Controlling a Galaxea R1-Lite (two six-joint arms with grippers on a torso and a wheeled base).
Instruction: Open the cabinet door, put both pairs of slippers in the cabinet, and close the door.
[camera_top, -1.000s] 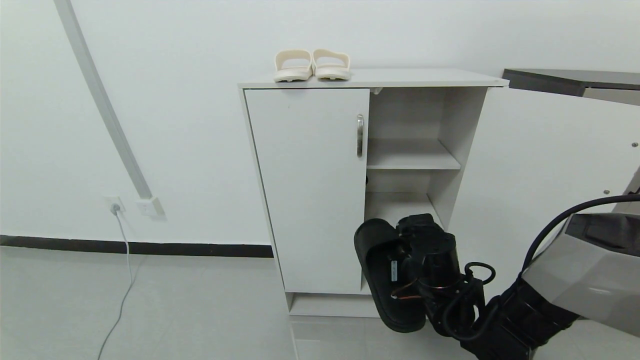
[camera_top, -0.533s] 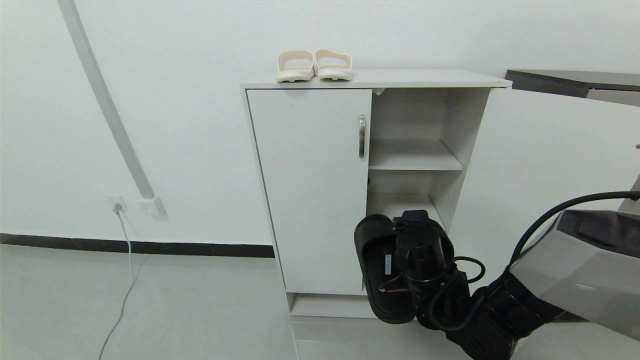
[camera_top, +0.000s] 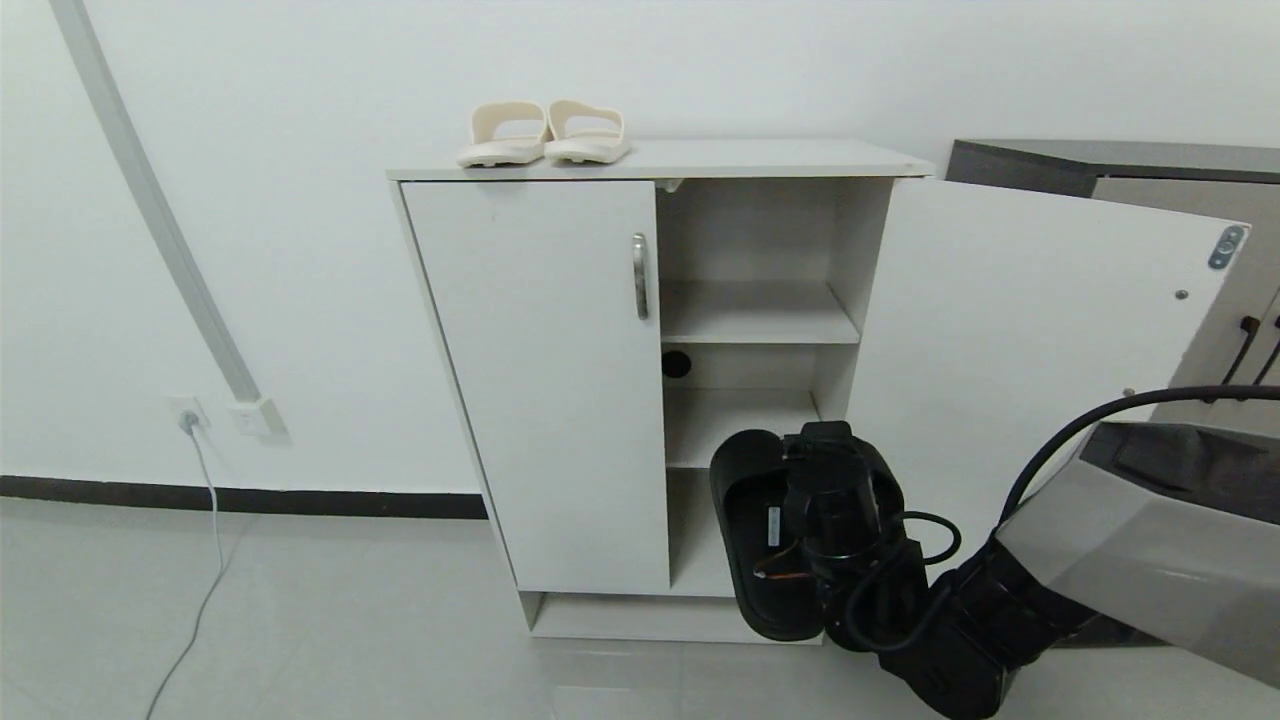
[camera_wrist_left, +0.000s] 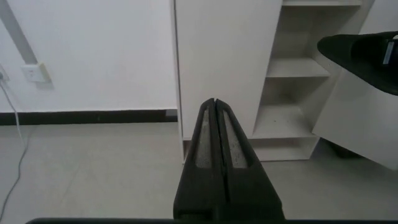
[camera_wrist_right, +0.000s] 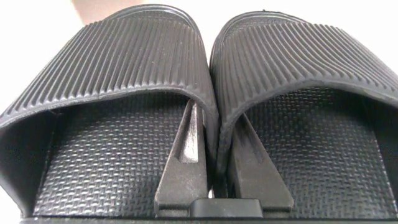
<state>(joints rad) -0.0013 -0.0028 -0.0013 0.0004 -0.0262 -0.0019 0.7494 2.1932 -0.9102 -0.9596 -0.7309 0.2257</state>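
My right gripper (camera_top: 800, 490) is shut on a pair of black slippers (camera_top: 752, 530), held soles down in front of the lower shelves of the white cabinet (camera_top: 655, 160). In the right wrist view its fingers (camera_wrist_right: 189, 152) pinch the two adjoining side walls of the black slippers (camera_wrist_right: 211, 93). The cabinet's right door (camera_top: 1020, 330) is swung open; the left door (camera_top: 550, 380) is closed. A pair of cream slippers (camera_top: 545, 132) rests on the cabinet top at its left end. My left gripper (camera_wrist_left: 214, 118) is shut and empty, low above the floor, facing the cabinet (camera_wrist_left: 230, 62).
Inside the open half are a middle shelf (camera_top: 750, 325) and a lower shelf (camera_top: 735, 425), both bare. A wall socket with a cable (camera_top: 185, 420) is on the left wall. A dark-topped unit (camera_top: 1100, 160) stands behind the open door.
The head camera has shifted, so the cabinet sits further left in the picture. My right gripper with the black slippers has moved to the right along the cabinet, at about the same height.
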